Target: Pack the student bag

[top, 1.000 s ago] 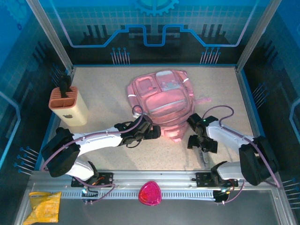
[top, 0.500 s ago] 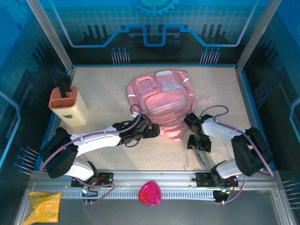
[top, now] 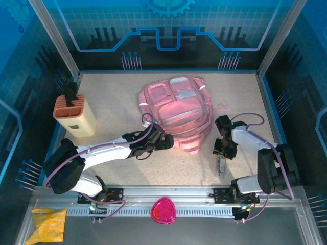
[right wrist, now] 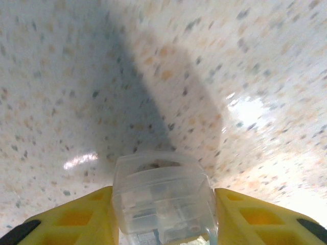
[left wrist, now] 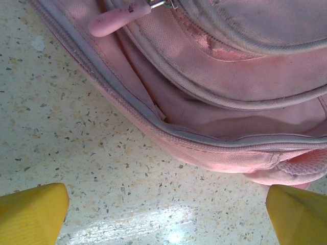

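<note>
The student bag (top: 176,109) is a large soft pink backpack lying flat mid-table. My left gripper (top: 166,144) rests at its near-left edge, open, with bare table between its yellow fingertips (left wrist: 33,214). The left wrist view shows the bag's seams (left wrist: 219,76) and a pink zipper pull (left wrist: 115,20) just ahead. My right gripper (top: 220,154) is to the right of the bag's near end, pointing at the table. Its yellow fingers (right wrist: 66,219) press both sides of a small clear plastic case (right wrist: 161,189), whose tip pokes out toward me (top: 222,166).
A beige and orange pen holder (top: 75,115) stands at the left edge with a black item in it. A magenta rounded-triangle object (top: 163,210) sits on the front rail. A yellow packet (top: 48,224) lies at the bottom left. A pink strap (top: 220,109) trails right of the bag.
My right gripper has turned a little beside the bag, and its fingers have closed in on the clear plastic case. The left arm has hardly moved.
</note>
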Controlling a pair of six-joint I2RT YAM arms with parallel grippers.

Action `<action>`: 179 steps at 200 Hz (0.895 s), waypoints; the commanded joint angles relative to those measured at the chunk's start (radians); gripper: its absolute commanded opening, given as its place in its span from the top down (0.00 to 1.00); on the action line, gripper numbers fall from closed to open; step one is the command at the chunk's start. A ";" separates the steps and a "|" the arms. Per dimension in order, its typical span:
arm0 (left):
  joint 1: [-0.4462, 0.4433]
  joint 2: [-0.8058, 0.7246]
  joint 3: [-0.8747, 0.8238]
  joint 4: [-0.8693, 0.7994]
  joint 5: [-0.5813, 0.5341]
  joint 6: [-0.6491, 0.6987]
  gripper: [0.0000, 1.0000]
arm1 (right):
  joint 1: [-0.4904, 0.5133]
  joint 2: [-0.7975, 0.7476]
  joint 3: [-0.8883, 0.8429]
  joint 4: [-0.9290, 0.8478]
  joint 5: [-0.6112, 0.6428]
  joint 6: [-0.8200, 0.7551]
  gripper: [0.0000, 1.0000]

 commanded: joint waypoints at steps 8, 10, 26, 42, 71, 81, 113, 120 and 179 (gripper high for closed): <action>0.006 -0.001 0.003 -0.016 0.017 0.012 0.01 | -0.036 -0.032 0.025 0.023 0.023 -0.038 0.54; 0.006 -0.001 0.004 -0.017 0.018 0.012 0.01 | -0.036 -0.032 0.023 0.025 0.018 -0.037 0.54; 0.006 -0.005 0.003 -0.017 0.019 0.013 0.01 | -0.033 -0.021 0.008 0.036 -0.017 -0.032 0.50; 0.006 -0.012 0.000 -0.020 0.015 0.011 0.01 | -0.029 -0.016 0.003 0.026 -0.031 -0.027 0.41; 0.005 -0.028 -0.002 -0.022 0.021 0.013 0.01 | 0.001 -0.074 -0.014 -0.021 -0.018 0.010 0.26; 0.005 -0.030 -0.003 -0.022 0.020 0.015 0.01 | 0.010 -0.094 -0.023 -0.029 -0.023 0.025 0.26; 0.006 -0.030 0.006 -0.028 0.018 0.022 0.01 | 0.038 -0.091 -0.068 -0.019 -0.050 0.059 0.26; 0.005 -0.030 0.005 -0.027 0.020 0.023 0.01 | 0.044 -0.083 -0.070 -0.016 -0.044 0.060 0.26; 0.006 -0.048 -0.008 -0.026 0.018 0.017 0.01 | 0.065 -0.069 -0.084 0.021 -0.047 0.059 0.37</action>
